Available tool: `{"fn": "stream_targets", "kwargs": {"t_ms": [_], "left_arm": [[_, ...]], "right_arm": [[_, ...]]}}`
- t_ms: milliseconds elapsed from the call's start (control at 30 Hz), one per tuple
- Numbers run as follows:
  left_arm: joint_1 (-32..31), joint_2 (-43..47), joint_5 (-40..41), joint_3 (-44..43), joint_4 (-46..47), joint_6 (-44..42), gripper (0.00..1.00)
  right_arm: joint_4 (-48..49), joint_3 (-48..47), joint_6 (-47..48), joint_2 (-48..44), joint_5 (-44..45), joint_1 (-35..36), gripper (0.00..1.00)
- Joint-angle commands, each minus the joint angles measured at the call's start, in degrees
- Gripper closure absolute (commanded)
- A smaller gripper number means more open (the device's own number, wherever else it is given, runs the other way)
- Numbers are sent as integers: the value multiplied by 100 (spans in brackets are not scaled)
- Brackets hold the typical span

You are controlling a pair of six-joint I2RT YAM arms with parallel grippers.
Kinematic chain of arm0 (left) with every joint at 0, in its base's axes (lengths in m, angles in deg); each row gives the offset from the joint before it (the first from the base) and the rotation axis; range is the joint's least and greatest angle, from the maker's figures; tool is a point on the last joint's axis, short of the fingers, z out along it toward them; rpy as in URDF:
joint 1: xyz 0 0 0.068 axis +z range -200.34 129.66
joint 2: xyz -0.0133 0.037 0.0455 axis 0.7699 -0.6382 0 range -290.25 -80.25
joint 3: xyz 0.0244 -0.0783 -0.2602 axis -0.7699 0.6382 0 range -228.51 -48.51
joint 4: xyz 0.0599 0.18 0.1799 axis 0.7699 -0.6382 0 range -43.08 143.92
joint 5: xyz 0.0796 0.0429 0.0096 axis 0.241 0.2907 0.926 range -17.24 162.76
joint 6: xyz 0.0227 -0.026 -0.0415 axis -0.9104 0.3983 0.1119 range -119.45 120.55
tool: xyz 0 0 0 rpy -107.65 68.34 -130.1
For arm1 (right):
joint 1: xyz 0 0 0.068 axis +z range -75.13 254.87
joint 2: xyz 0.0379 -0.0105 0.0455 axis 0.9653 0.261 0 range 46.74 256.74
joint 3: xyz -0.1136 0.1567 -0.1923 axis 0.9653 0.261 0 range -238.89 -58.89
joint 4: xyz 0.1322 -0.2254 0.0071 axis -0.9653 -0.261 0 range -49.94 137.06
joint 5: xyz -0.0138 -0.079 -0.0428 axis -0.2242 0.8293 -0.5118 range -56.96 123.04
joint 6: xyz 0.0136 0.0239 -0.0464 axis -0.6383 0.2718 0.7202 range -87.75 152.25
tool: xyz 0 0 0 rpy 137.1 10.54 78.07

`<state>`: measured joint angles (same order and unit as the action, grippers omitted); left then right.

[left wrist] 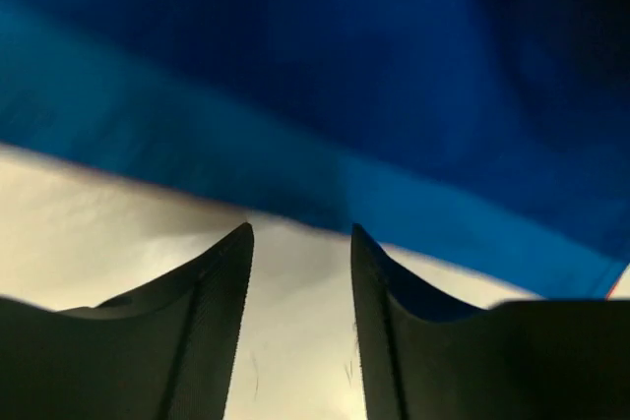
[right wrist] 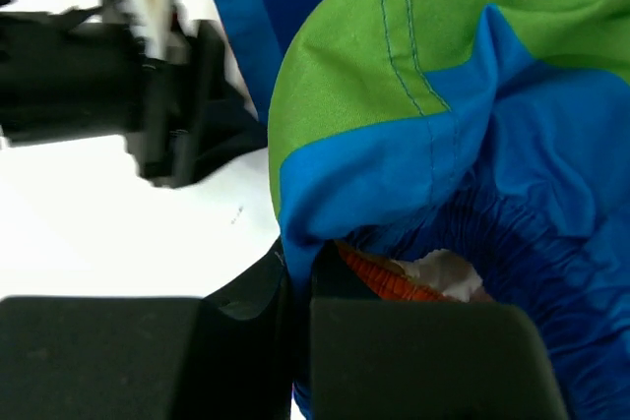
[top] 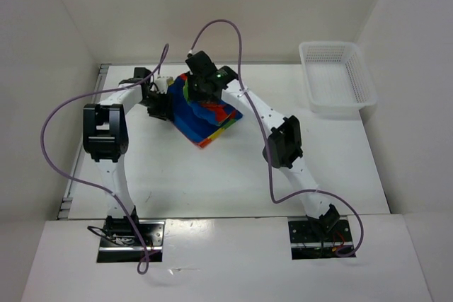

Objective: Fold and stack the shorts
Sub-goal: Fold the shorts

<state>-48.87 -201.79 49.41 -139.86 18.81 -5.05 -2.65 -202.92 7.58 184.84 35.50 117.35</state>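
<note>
Closest to its own camera, the right pincer [right wrist: 297, 272] is clenching a blue edge of the shorts [right wrist: 443, 145]. Its two pads are pressing together with cloth sandwiched between them. A green panel and the gathered waistband are bunching just above and to the right of its tips. From overhead, the garment is sitting as a rumpled striped heap on the counter [top: 212, 175], directly below and to the near side of this pincer.

The left pincer [left wrist: 300, 238] is standing released, with bare counter showing in the gap between its fingers. A blue fold is lying just beyond its tips; whether it is touching them I cannot tell.

The step in hand seems to be getting a second hold so the heap can be drawn out flat before any fold. To do that well, the left pincer is best sliding forward low along the counter. Its lower finger should pass under the blue edge, and it should close on a thin hem rather than a thick wad. The two arms would then be pulling apart gently, because the right grip looks to be holding several bunched layers that could slip.

Farthest off, well to the right of the right pincer, a white mesh basket [top: 338, 108] is sitting at the counter's far corner.
</note>
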Motion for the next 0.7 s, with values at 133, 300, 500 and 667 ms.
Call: {"fn": "stream_targets", "kwargs": {"t_ms": [133,300,500,667], "left_arm": [[-402,-449,-205,-164,391,-90,55],[-323,-450,-205,2,566,-90,55],[36,-345,-205,-129,514,-37,55],[151,-239,-205,-190,514,-37,54]], "right_arm": [[734,-811,-179,804,-245,383,64],[964,-1197,225,920,-1737,498,33],[964,-1023,813,315,-2741,551,26],[893,-566,1542,-555,-3304,682,26]]}}
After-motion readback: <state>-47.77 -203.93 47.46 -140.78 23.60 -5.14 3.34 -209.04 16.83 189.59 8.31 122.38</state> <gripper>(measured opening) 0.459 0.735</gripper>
